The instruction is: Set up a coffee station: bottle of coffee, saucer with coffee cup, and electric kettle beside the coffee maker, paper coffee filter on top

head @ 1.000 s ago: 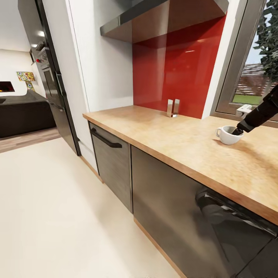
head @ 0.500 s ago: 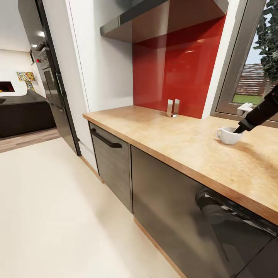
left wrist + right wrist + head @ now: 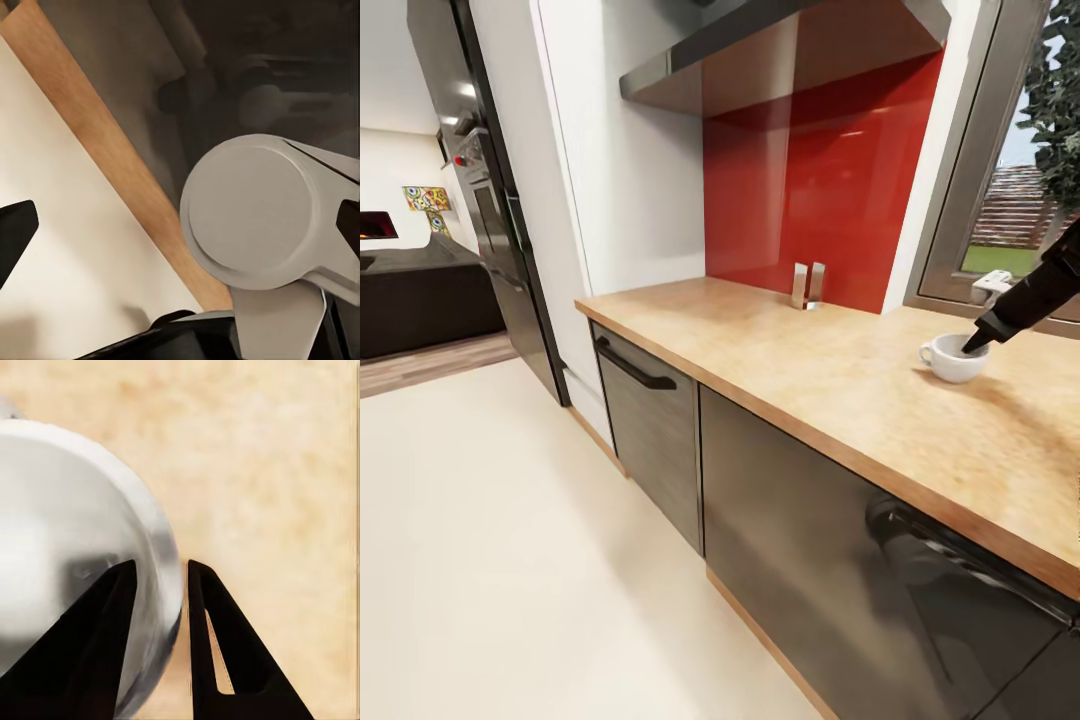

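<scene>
On the light wood-grain tabletop (image 3: 830,370), toward its window end and well apart from the front edge, stands the coffee cup (image 3: 953,359), upright, with its loop handle turned to the side away from the arm. It looks like a small, hard, glazed piece: light to lift, stiff, smooth enough to slip under a weak pinch, and liable to chip or tip if knocked. The rim wall is the sensible place to take it, one finger inside the bowl and one outside, since the handle loop is too small a target. The right gripper (image 3: 970,343) reaches down from the right into the cup's mouth. In the right wrist view its two dark fingers (image 3: 225,652) straddle the white wall (image 3: 82,547), one inside the bowl and the other outside against the tabletop background. The jaws are narrow, with only the thickness of the wall between them, and they appear clamped on the rim, though the contact itself is hard to confirm at this close range. The left gripper's dark fingertips (image 3: 15,236) sit at opposite edges of the left wrist view, wide apart and holding nothing.
</scene>
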Motion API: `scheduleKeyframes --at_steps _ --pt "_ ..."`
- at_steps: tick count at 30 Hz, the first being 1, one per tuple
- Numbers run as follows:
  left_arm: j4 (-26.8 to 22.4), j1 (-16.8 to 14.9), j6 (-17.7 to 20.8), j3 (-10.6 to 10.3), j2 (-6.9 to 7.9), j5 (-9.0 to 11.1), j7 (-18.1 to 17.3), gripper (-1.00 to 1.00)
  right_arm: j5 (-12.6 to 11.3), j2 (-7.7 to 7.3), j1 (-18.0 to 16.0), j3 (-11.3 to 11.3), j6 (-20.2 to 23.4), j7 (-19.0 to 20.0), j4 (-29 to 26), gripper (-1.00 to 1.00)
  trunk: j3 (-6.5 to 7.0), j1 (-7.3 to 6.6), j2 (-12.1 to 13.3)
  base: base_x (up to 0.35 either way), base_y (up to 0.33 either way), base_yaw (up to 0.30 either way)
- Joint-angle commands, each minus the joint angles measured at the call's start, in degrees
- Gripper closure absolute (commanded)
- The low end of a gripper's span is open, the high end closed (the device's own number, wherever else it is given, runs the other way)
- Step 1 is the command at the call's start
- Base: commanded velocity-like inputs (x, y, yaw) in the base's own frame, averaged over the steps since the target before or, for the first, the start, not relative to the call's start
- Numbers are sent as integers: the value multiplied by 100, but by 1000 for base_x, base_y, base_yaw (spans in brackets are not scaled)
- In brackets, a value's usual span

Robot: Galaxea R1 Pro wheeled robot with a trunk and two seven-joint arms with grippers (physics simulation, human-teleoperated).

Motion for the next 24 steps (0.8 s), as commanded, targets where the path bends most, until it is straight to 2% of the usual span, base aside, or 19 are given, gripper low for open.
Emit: scheduleKeyframes --at_steps 1,24 --pt "3 -4 -43 44 0 -34 -14 -100 40 -3 -1 -3 60 36 -16 100 13 -24 39 0 0 0" --pt "0 -4 -43 42 0 -36 -14 -100 40 -5 -1 -12 67 31 -27 100 426 -529 962 0 0 0"
